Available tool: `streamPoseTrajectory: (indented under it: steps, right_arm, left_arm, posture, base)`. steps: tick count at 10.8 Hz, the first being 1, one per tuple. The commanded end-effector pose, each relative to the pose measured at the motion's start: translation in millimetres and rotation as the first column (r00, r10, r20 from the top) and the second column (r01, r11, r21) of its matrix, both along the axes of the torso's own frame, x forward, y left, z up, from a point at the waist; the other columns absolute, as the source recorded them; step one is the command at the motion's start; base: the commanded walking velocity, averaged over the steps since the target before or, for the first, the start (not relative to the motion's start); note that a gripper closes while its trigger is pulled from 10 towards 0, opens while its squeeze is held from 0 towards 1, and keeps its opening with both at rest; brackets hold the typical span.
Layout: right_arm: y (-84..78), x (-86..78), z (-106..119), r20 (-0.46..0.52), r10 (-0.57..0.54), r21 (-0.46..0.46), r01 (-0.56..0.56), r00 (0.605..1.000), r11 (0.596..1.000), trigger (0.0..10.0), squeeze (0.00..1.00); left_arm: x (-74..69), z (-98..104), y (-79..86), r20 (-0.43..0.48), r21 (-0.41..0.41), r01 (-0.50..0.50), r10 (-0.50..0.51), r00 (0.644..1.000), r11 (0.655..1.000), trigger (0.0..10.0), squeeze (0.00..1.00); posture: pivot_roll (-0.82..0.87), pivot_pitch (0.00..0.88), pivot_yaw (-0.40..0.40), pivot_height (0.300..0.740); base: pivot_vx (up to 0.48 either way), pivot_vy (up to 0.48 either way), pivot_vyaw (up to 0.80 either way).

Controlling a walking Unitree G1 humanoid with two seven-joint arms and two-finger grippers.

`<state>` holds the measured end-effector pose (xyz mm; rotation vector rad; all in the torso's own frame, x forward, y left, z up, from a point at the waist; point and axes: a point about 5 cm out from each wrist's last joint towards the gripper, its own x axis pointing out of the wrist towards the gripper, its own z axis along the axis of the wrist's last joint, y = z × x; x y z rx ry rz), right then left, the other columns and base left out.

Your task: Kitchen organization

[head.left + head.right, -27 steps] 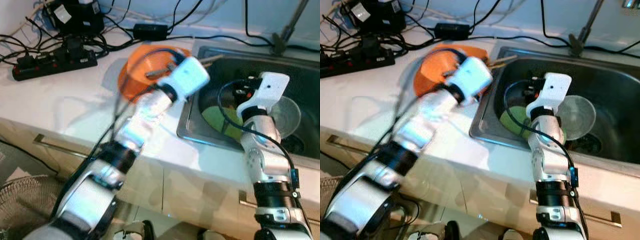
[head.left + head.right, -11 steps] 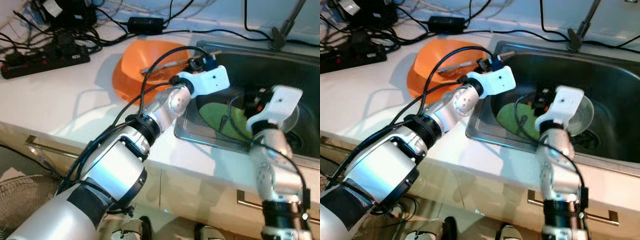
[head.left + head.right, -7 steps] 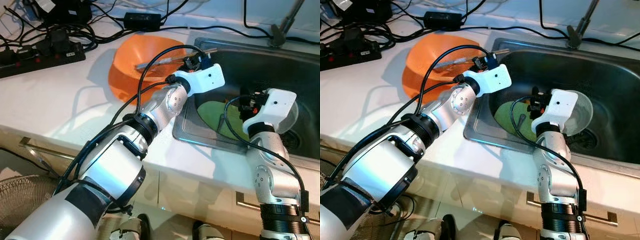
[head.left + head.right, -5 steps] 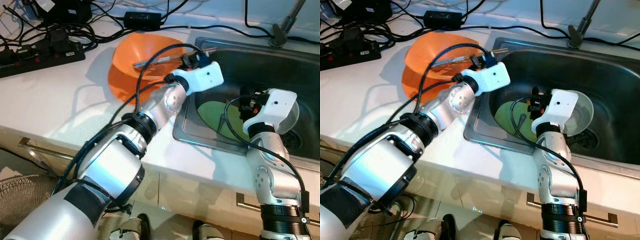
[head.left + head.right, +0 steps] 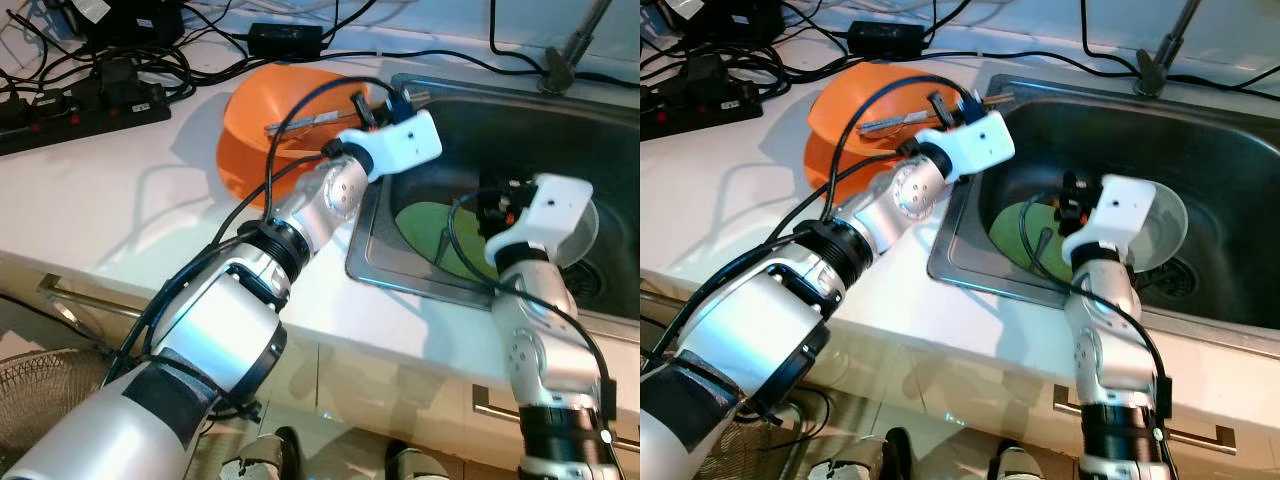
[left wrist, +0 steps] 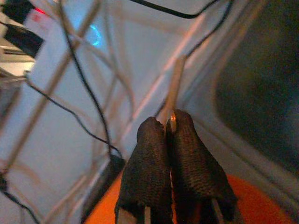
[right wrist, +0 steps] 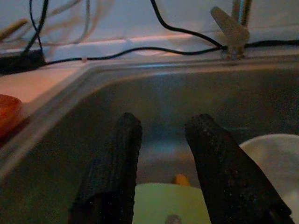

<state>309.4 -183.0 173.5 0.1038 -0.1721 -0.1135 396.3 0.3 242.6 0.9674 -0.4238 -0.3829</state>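
The left claw (image 6: 169, 135) is pressed together on a thin stick, apparently a chopstick (image 6: 175, 88), and hangs above the orange bowl (image 5: 265, 110) on the white counter (image 5: 120, 190), just beside the far-left corner of the steel sink (image 5: 600, 150). More utensils (image 5: 300, 122), hard to identify, lie across the bowl's hollow. The right claw (image 7: 161, 140) is spread and empty, low inside the sink over a green plate (image 5: 440, 235), with a clear bowl (image 5: 580, 225) just beside it near the drain. The main risk, as I judge it, is the pinch itself: the 2 fingers grip the stick near 1 end, so it could pivot or slip out and drop, either back into the orange bowl, knocking the other utensils, or over the rim into the sink. A swing toward the basin could also bring the left arm close to the right arm, which stands in the sink's near part. Black cables (image 5: 330, 55) and a power strip (image 5: 80, 105) crowd the back of the counter, so a wide sweep might snag them. Much is unclear: the held stick's far end blurs into the pale counter in the left wrist view, and whether 1 stick or 2 is held cannot be told. The white wrist housing hides the left fingertips from the head camera, and the right arm covers part of the green plate, so what lies on it is uncertain.
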Motion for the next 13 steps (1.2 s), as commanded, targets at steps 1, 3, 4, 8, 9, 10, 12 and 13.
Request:
streamPoseTrajectory:
  steps: [1, 3, 4, 8, 9, 10, 12, 13]
  right_arm:
    - [0.2, 1.2, -2.6, -0.012, -0.009, 0.0, 0.009, 1.0, 1.0, 10.0, 0.0]
    - [-1.3, 5.1, -0.3, -0.002, -0.015, 0.003, 0.015, 1.0, 1.0, 10.0, 0.0]
    - [-0.9, 8.1, 0.1, -0.001, -0.015, 0.004, 0.015, 1.0, 1.0, 10.0, 0.0]
    - [0.7, 16.3, 2.4, 0.012, -0.009, 0.012, 0.009, 1.0, 1.0, 10.0, 0.0]
    - [1.0, 18.4, 3.3, 0.015, -0.006, 0.012, 0.006, 1.0, 1.0, 10.0, 0.0]
    - [2.2, 21.7, 4.8, 0.022, 0.0, 0.013, 0.0, 1.0, 1.0, 10.0, 0.0]
    - [6.7, 27.8, 6.5, 0.032, 0.018, 0.02, -0.019, 0.999, 1.0, 10.0, 0.0]
    - [8.6, 30.2, 6.5, 0.033, 0.023, 0.022, -0.024, 0.999, 0.999, 10.0, 0.0]
  left_arm:
    - [-0.6, 3.7, -2.7, -0.003, -0.034, 0.008, -0.009, 1.0, 0.999, 0.0, 0.0]
    - [-2.2, 5.8, -5.6, -0.048, -0.103, 0.05, -0.055, 0.997, 0.993, 0.0, 0.0]
    - [-2.2, 9.9, -5.7, -0.075, -0.156, 0.073, -0.085, 0.994, 0.985, 0.0, 0.0]
    - [-7.0, 23.8, -11.1, -0.17, -0.362, 0.198, -0.274, 0.947, 0.911, 10.0, 0.0]
    - [-6.9, 26.4, -9.2, -0.179, -0.373, 0.216, -0.299, 0.937, 0.902, 10.0, 0.0]
    - [-5.3, 35.9, -1.1, -0.175, -0.408, 0.232, -0.324, 0.93, 0.883, 10.0, 0.0]
    - [-3.4, 61.2, 19.2, -0.109, -0.475, 0.244, -0.332, 0.937, 0.845, 10.0, 0.0]
    - [-4.6, 75.2, 27.9, -0.061, -0.534, 0.245, -0.326, 0.943, 0.809, 10.0, 0.0]
  posture:
    - [-0.06, 0.152, 0.036, 0.74]
    - [-0.05, 0.143, 0.038, 0.74]
    - [-0.05, 0.132, 0.043, 0.74]
    - [-0.03, 0.107, 0.042, 0.74]
    - [-0.02, 0.104, 0.04, 0.74]
    - [-0.01, 0.098, 0.037, 0.74]
    - [0.01, 0.084, 0.03, 0.74]
    - [0.02, 0.078, 0.029, 0.74]
  base:
    - [0.0, 0.0, 0.0]
    - [0.0, 0.0, 0.0]
    - [0.0, 0.0, 0.0]
    - [0.0, 0.0, 0.0]
    - [0.0, 0.0, 0.0]
    - [0.0, 0.0, 0.0]
    - [0.0, 0.0, 0.0]
    - [0.0, 0.0, 0.0]
